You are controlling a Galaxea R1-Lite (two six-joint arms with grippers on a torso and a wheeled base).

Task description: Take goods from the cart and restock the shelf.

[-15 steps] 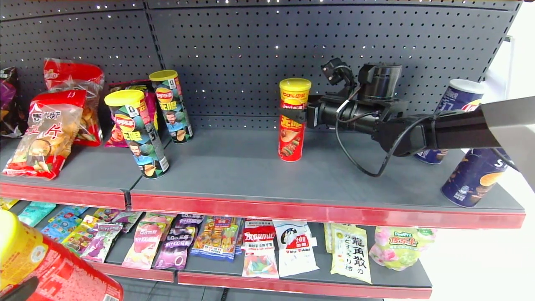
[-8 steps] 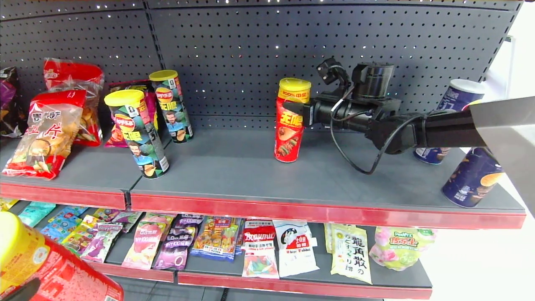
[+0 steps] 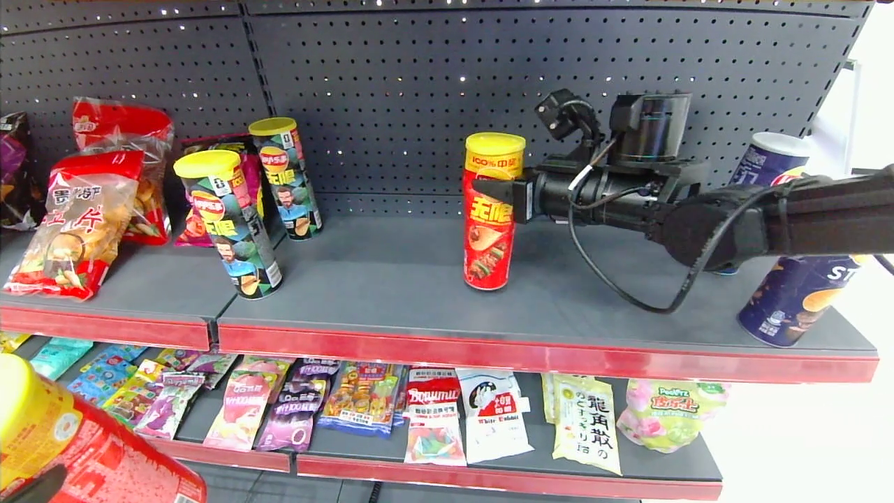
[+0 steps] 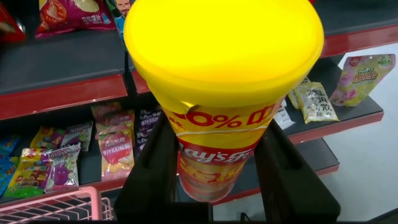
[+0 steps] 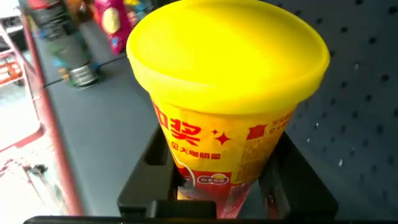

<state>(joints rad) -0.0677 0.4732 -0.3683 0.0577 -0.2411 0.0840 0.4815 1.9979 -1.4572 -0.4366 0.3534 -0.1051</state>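
Up on the upper shelf [image 3: 391,279], the red can [image 3: 487,237] stands upright — long axis vertical, yellow lid on top, base seemingly resting on the shelf board about midway along it, well in from the red front edge. The right claw [image 3: 492,188] comes in from the robot's right, level with the shelf, and its two dark fingers are closed on the can's upper part just below the lid; the right wrist view shows the same can [image 5: 230,68] seated between the fingers of the claw [image 5: 221,180].

The left claw [image 4: 217,174] grips a second red can [image 4: 224,56], one finger on each side of its body. In the head view this second can [image 3: 84,454] sits low at the robot's left, below the shelf front, its axis slanted with the lid end up and to the left.

Two patterned cans [image 3: 227,223] stand farther left on the shelf, and blue cans [image 3: 796,293] at its right end — all apart from the red can.
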